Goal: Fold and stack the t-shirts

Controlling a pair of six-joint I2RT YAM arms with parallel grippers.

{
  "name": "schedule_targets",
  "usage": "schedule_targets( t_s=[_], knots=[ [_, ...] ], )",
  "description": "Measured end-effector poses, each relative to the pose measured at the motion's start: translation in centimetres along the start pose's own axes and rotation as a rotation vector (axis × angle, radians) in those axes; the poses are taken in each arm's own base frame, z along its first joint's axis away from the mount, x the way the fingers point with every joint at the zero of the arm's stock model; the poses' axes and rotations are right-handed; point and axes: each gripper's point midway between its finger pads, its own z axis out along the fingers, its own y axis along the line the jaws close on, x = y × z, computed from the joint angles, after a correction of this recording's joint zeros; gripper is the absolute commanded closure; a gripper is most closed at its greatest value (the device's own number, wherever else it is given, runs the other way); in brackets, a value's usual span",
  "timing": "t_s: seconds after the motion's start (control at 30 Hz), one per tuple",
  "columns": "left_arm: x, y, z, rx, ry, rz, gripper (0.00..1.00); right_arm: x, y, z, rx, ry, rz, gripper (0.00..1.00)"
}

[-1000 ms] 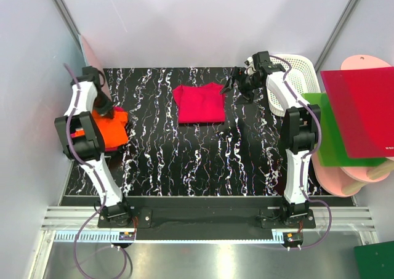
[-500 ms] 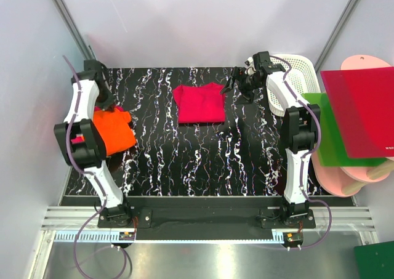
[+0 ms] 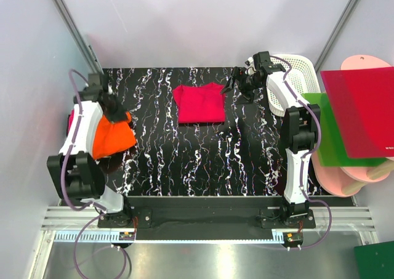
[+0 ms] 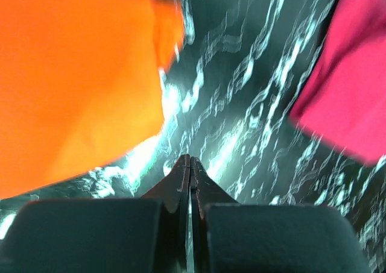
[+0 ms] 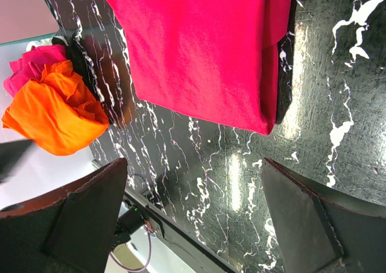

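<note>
A crimson-pink t-shirt lies folded flat at the back middle of the black marbled table, also seen in the right wrist view and the left wrist view. An orange t-shirt is bunched at the left edge. My left gripper sits at its upper right corner. Its jaws are shut and no cloth shows between the tips. My right gripper hangs wide open just right of the red shirt, with bare table between its fingers.
Crumpled pink cloth lies behind the orange shirt. A white basket stands at the back right. Off the table's right side are a red board, a green board and pink discs.
My left arm has swung, raising its gripper higher over the orange shirt. The right arm and the red shirt have not moved.
</note>
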Motion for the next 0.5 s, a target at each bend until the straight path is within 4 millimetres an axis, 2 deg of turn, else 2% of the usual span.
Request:
schedule_targets(
  t_s=[0.1, 0.2, 0.27, 0.4, 0.5],
  knots=[
    [5.8, 0.3, 3.1, 0.088, 0.210, -0.027, 1.00, 0.0, 0.0, 0.1, 0.000, 0.001, 0.001, 0.00],
    [10.3, 0.3, 4.2, 0.168, 0.370, -0.078, 1.00, 0.0, -0.1, 0.1, 0.001, 0.003, 0.002, 0.00],
    [11.4, 0.3, 4.2, 0.195, 0.412, -0.105, 1.00, 0.0, -0.1, 0.1, 0.001, 0.003, 0.002, 0.00],
    [11.3, 0.6, 4.2, 0.206, 0.416, -0.122, 1.00, 0.0, -0.1, 0.1, 0.001, 0.003, 0.002, 0.00],
    [11.6, 1.6, 4.1, 0.169, 0.428, -0.123, 1.00, 0.0, -0.1, 0.1, 0.000, 0.003, 0.002, 0.00]
  ],
)
